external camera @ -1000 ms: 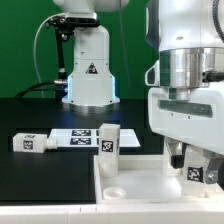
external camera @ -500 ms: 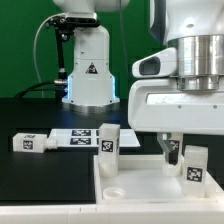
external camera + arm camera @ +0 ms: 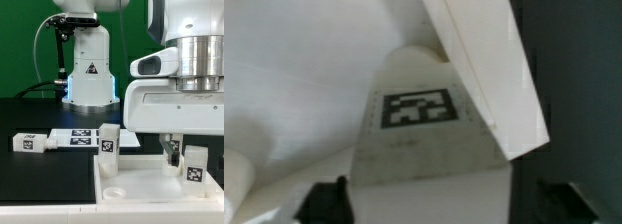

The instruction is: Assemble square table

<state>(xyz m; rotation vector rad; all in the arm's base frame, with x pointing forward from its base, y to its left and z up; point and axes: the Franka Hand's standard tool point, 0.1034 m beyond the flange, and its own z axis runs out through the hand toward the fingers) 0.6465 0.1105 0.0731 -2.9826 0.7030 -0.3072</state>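
Observation:
The square table top (image 3: 140,180) lies flat at the front, with a round corner socket (image 3: 113,190) near its left end. A white tagged leg (image 3: 194,165) stands upright on the top at the exterior view's right. My gripper (image 3: 185,155) hangs straight over it, with one finger (image 3: 170,152) showing beside the leg. In the wrist view the leg (image 3: 429,140) and its tag (image 3: 420,107) fill the space between the dark fingertips of the gripper (image 3: 438,205). The jaws straddle the leg, and a narrow gap shows on one side.
Another leg (image 3: 108,140) stands upright at the top's back left corner. A further leg (image 3: 28,142) lies on the black table at the left, next to the marker board (image 3: 72,137). The white robot base (image 3: 88,75) stands behind.
Over the last second my hand has shifted toward the exterior view's right and slightly up, showing more of the leg. The leg and the other parts have not moved.

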